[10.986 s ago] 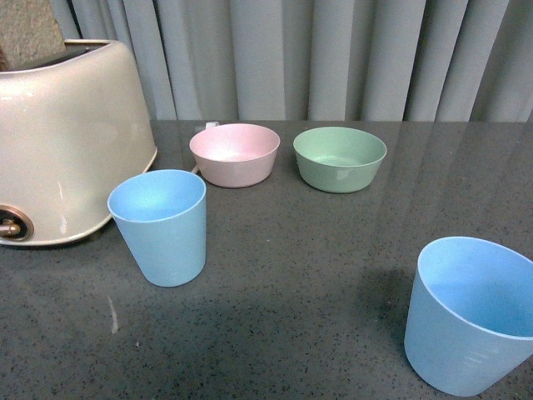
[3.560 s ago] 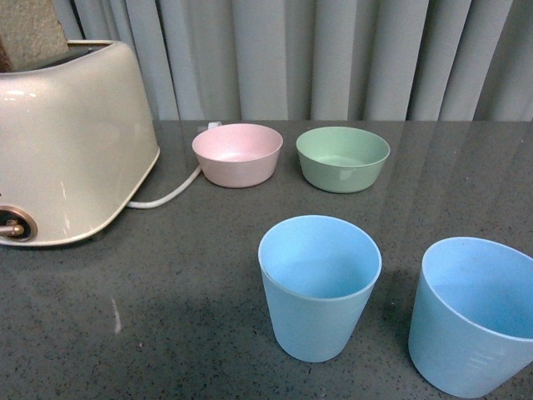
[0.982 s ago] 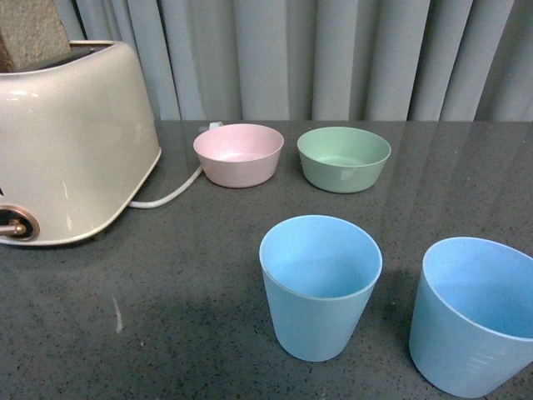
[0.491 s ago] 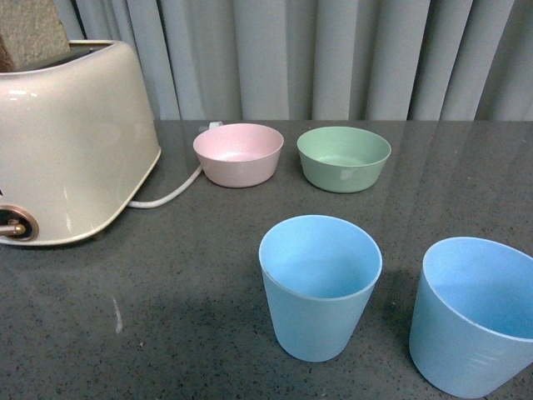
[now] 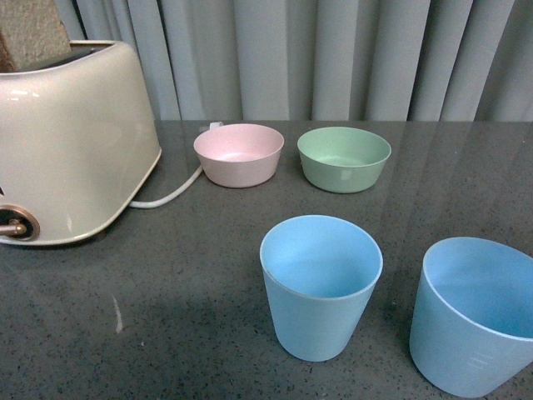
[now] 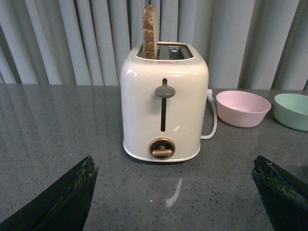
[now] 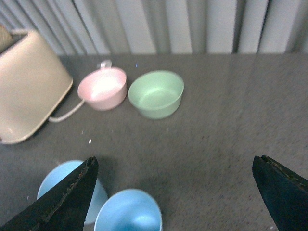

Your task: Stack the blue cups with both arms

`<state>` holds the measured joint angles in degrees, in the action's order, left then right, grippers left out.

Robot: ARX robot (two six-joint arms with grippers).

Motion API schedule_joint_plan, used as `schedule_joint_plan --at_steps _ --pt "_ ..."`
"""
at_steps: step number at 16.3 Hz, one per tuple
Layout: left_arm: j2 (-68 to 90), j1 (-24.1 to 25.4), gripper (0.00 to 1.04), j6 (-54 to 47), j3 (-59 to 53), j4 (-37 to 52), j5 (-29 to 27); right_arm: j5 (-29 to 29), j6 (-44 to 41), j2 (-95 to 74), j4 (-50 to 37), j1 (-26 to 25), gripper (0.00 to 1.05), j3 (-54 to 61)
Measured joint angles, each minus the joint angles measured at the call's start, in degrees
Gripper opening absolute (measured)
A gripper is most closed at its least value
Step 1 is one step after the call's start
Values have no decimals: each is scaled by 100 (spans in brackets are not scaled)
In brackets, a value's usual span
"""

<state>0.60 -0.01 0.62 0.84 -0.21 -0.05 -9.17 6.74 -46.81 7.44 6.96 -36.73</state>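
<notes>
Matte plastic, round, tapered: centre blue cup [image 5: 321, 287] and right blue cup [image 5: 473, 321]. Both upright, mouths up, long axes vertical. Side by side, narrow gap between, on dark speckled polished worktop [image 5: 191, 300]. Pink bowl [image 5: 238, 154], green bowl [image 5: 344, 158] behind, close together. Glossy cream toaster [image 5: 71, 142] far left. Bare worktop left of centre blue cup. Left end effector [image 6: 173, 163] spread wide, empty, facing toaster. Right end effector [image 7: 174, 161] spread wide, empty, raised over cups.
</notes>
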Motion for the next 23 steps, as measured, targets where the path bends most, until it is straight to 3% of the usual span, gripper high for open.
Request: schedule_joint_plan --at_steps 2,13,14,23 --pt "0 0 98 -2 0 0 2 35 33 -726 291 334 98 -17" --pt "0 0 98 -2 0 0 2 463 332 -2369 317 710 98 61" --pt "0 0 98 0 0 0 0 535 339 -2404 323 769 94 61" --pt "0 0 98 -2 0 0 2 719 448 -2321 614 841 1 -227"
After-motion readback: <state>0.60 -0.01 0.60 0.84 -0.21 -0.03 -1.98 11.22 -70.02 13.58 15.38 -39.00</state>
